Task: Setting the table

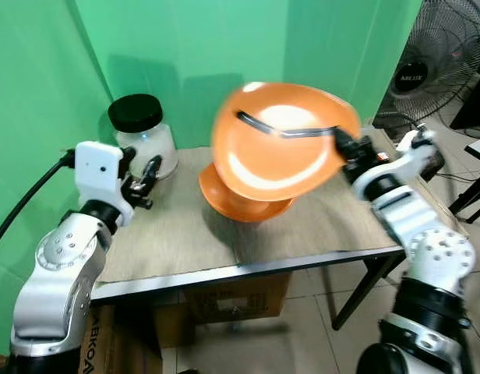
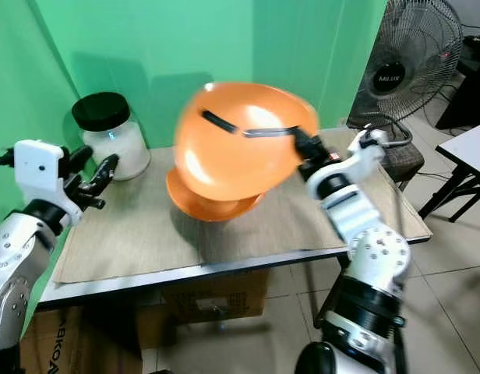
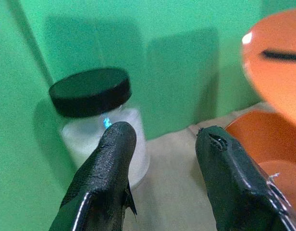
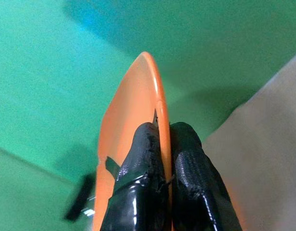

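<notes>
Right end effector [image 1: 339,140] clamps tilted orange plate [image 1: 283,140] at its rim above table [image 1: 178,234]; left end effector [image 1: 142,178] gapes.

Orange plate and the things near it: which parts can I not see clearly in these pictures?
- The lifted orange plate is blurred in both eye views; its edge is soft.
- The second orange plate on the table is mostly covered by the lifted one.
- In the right wrist view, the right gripper fingers hide part of the plate they pinch.
- The jar is partly behind the left gripper fingers; what the white inside it is cannot be told.
</notes>
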{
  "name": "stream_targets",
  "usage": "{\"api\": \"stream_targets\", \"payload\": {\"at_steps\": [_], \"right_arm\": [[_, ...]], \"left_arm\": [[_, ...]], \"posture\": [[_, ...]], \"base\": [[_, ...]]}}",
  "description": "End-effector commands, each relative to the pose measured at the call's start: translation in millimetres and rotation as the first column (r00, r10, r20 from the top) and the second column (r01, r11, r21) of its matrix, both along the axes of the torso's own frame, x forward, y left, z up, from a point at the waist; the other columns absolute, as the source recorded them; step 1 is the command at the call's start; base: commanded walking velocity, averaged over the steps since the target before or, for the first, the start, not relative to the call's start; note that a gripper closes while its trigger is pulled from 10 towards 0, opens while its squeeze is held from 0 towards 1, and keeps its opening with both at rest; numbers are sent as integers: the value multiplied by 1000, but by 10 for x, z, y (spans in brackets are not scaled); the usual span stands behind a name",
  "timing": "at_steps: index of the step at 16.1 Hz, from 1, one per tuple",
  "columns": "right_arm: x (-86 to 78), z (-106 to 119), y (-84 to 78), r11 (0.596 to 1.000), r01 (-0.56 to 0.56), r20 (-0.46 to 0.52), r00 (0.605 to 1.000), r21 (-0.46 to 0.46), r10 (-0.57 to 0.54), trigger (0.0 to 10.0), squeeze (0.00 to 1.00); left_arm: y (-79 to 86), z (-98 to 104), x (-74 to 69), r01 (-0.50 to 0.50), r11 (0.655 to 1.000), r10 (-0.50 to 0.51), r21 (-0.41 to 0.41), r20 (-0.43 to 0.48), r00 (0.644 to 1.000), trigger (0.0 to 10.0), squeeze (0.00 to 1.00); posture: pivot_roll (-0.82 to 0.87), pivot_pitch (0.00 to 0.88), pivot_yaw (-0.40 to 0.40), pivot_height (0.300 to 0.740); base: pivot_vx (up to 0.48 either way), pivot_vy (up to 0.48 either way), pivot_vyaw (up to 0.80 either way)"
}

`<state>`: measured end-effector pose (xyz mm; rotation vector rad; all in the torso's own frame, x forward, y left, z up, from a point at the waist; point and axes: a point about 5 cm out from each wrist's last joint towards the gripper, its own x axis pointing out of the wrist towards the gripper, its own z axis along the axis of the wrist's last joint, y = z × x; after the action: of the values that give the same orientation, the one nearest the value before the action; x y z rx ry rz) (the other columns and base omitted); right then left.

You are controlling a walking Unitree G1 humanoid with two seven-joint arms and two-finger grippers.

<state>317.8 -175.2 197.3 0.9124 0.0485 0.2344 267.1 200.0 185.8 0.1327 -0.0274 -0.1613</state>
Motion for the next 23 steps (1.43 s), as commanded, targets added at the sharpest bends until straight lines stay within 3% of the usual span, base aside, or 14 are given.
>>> {"api": "stream_targets", "payload": {"at_steps": [1, 4, 7, 11, 14, 17, 23], "right_arm": [[-16, 139, 9, 996, 40, 57, 998, -83, -35, 10000, 0], [-104, 266, -18, 991, 109, 99, 990, -72, -101, 10000, 0], [-214, 294, 6, 995, 97, 124, 988, -38, -92, 10000, 0], [-358, 498, -38, 991, 87, 214, 975, -102, -64, 10000, 0], [-348, 500, -122, 966, 131, 212, 974, -221, -83, 10000, 0], [-305, 466, -39, 954, 166, 182, 976, -248, -122, 10000, 0], [-272, 458, 56, 920, 180, 200, 973, -350, -114, 10000, 0]], "left_arm": [[5, 48, -18, -26, 1000, 26, 16, 26, 999, 10000, 0], [-123, 74, -44, -24, 1000, 23, 14, 44, 999, 10000, 0], [-223, 76, -50, -10, 1000, 9, 12, 57, 998, 10000, 0], [-376, 124, -11, -13, 1000, 14, -20, 74, 997, 10000, 0], [-451, 133, -18, -35, 999, 38, -37, 75, 996, 10000, 0], [-514, 10, -107, -48, 997, 50, -53, 36, 998, 10000, 0], [-487, 19, -113, -79, 992, 80, -95, 11, 997, 10000, 0]], "posture": [[-42, 0, 78, 740], [-36, 0, 79, 740], [-47, 0, 88, 740], [-43, 0, 75, 740], [-23, 0, 49, 740], [-21, 0, 20, 740], [-8, 0, 25, 740]], "base": [[0, 0, 0], [0, 0, -792], [0, 0, -800], [0, 0, -800], [0, 0, -800], [0, 0, -800], [0, 0, -800]]}}
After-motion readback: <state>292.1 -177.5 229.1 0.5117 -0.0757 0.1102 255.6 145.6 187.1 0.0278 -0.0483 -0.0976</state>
